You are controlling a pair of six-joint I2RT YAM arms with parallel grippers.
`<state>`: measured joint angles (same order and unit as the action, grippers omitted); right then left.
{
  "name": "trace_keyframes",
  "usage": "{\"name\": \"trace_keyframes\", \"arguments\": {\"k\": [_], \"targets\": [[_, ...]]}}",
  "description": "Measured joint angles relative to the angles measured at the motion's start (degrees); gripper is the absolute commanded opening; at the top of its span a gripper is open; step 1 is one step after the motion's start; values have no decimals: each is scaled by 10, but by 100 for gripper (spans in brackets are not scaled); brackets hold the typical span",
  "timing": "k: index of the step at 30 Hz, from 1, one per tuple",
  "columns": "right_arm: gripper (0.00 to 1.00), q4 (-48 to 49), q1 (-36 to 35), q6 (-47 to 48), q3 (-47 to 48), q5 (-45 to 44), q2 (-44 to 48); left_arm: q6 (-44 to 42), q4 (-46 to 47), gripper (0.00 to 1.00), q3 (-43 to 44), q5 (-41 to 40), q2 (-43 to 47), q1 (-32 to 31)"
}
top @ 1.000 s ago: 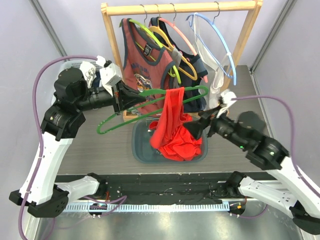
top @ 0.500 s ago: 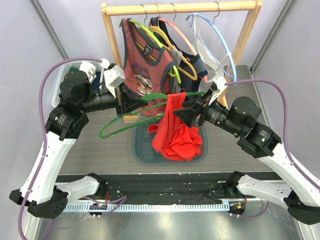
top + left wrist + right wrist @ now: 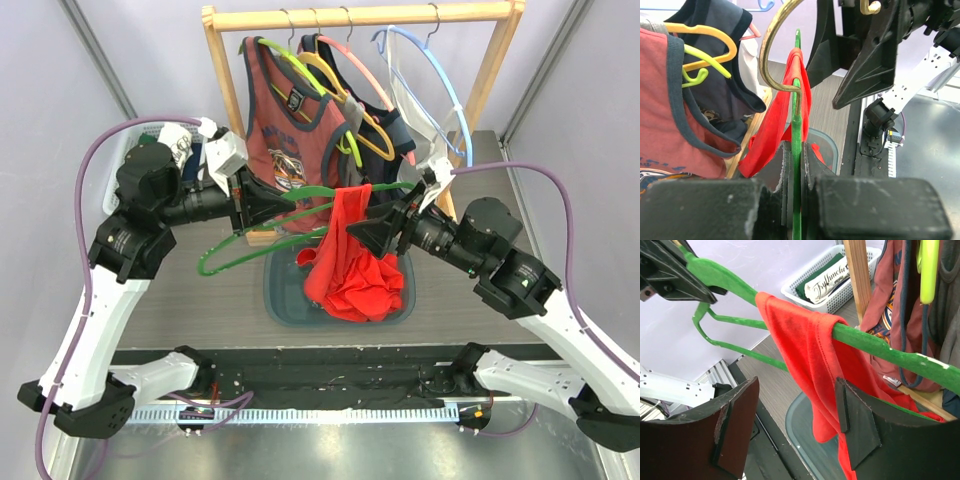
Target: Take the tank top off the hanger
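Observation:
A red tank top (image 3: pixel 352 262) hangs by one strap over a green hanger (image 3: pixel 232 257), its lower part bunched in a dark bin (image 3: pixel 280 300). My left gripper (image 3: pixel 258 203) is shut on the green hanger (image 3: pixel 796 170) and holds it level above the bin. My right gripper (image 3: pixel 368 228) is open, its fingers either side of the red strap (image 3: pixel 805 350) just below the hanger arm (image 3: pixel 875 351), not closed on it. The red cloth also shows in the left wrist view (image 3: pixel 775 125).
A wooden rack (image 3: pixel 360 16) at the back holds more hangers with a maroon top (image 3: pixel 285 110), a dark top (image 3: pixel 385 125) and a white garment (image 3: pixel 425 130). A white basket (image 3: pixel 178 145) with folded clothes stands at the back left.
One second ago my right gripper was slightly lower and to the right, near the red cloth; it has risen and moved left to the red strap. My left gripper held the hanger in place.

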<state>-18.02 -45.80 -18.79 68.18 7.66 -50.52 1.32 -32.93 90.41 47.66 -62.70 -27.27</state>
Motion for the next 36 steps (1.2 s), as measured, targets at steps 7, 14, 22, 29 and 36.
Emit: {"name": "trace_keyframes", "arguments": {"k": [7, 14, 22, 29, 36], "targets": [[63, 7, 0, 2, -6, 0, -14, 0, 0, 0, 0, 0, 4, 0], [47, 21, 0, 2, -5, 7, -32, 2, 1, 0, -6, 0, 4, 0], [10, 37, -5, 0, 1, 13, -63, 3, 1, 0, -12, 0, 4, 0], [1, 42, -7, -2, 1, 12, -60, 2, 9, 0, -22, 1, 4, 0], [1, 25, -8, -2, 1, -2, -15, -3, 17, 0, -44, -6, 5, -1]]}}
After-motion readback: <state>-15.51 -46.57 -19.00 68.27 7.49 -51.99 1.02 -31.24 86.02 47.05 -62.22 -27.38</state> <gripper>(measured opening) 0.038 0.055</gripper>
